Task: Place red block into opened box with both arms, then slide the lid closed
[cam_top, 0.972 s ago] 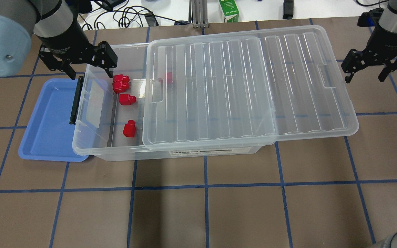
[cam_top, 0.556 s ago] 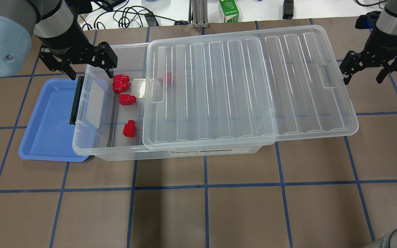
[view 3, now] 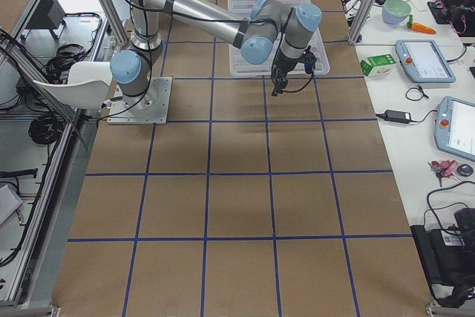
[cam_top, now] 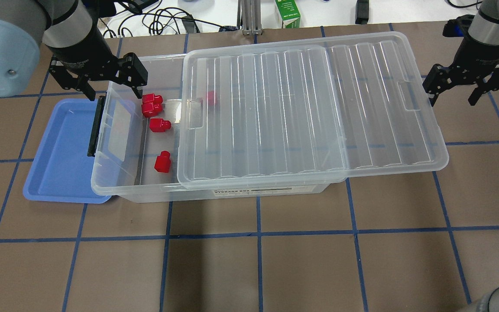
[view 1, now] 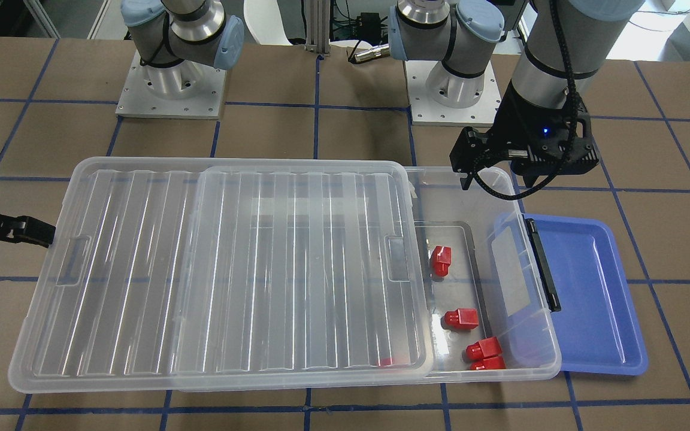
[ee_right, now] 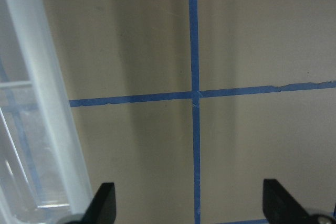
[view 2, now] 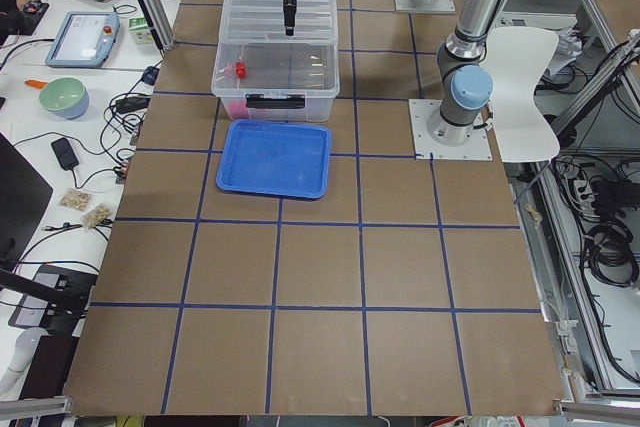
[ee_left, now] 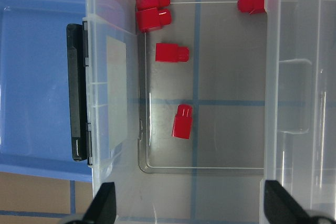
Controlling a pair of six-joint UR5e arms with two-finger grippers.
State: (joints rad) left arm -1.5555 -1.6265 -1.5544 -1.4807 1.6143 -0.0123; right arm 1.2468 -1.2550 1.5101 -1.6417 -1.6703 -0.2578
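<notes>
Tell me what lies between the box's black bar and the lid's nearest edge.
Overhead view: between the black bar and the lid lies the uncovered end of the box, with four red blocks on its floor. A fifth shows through the lid.

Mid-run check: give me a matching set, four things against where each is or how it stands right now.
1. lid
2. blue tray
3. left gripper
4. right gripper

A. open, over bare table past the lid's overhang
B. covers most of the box
C. open, above the box's uncovered end
D. flat on the table, at the box's uncovered end

Pairs: 1-B, 2-D, 3-C, 4-A
</notes>
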